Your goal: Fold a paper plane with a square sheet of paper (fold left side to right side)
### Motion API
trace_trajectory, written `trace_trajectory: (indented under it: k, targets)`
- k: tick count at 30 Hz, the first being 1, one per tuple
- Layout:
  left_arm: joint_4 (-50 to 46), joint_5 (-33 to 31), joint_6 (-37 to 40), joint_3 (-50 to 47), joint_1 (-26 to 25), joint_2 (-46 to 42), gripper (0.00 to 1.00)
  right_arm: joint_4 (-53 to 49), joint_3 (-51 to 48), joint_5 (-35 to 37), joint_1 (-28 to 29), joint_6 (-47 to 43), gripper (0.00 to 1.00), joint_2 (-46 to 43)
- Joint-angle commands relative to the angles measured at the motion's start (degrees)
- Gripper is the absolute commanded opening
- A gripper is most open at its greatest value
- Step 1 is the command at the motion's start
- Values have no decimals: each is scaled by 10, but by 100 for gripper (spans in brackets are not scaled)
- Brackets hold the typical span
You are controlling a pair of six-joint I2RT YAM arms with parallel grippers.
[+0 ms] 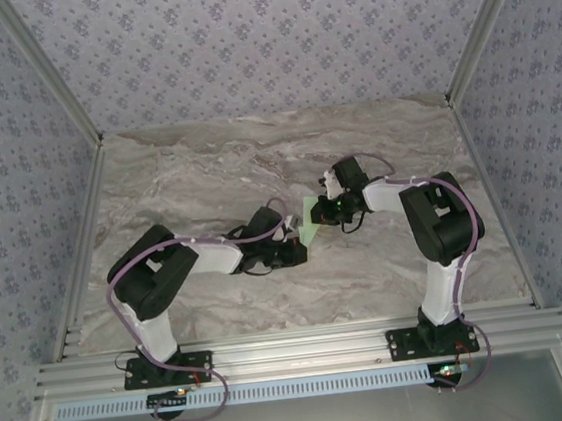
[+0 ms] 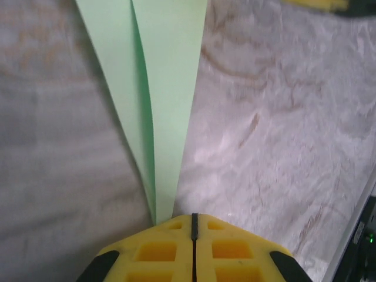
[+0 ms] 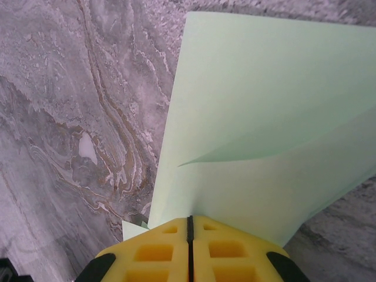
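On table (image 1: 206, 168), left gripper (image 2: 194, 220), right gripper (image 3: 189, 220) closed, apparently pinching curled sheet (image 3: 264, 117); contact hidden.

- Left arm (image 1: 181, 261): elbow bent out to the left, forearm reaching right and inward.
- Left gripper (image 2: 194, 218): yellow fingers closed flush, seam tight.
- Right arm (image 1: 433, 220): rises from its base, forearm reaching left.
- Right gripper (image 3: 189, 220): yellow fingers closed, pinching the square sheet of paper (image 3: 264, 88).
- Both grippers: near each other, facing, not touching.

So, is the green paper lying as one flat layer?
No, the paper is doubled over, with one layer bowing above the other.
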Motion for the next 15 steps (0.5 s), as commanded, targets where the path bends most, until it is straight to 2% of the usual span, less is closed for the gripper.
trace_trajectory:
  k: [1,8,15]
  targets:
    - [-53,5,0,-18,-6,-40,6,-49,-4,48,1,-14,9,33]
    - [-92,13,21,21,34,-96,8,-51,-1,49,5,-13,9,33]
    - [-121,40,54,123,48,-2,12,-51,0,44,9,-12,9,33]
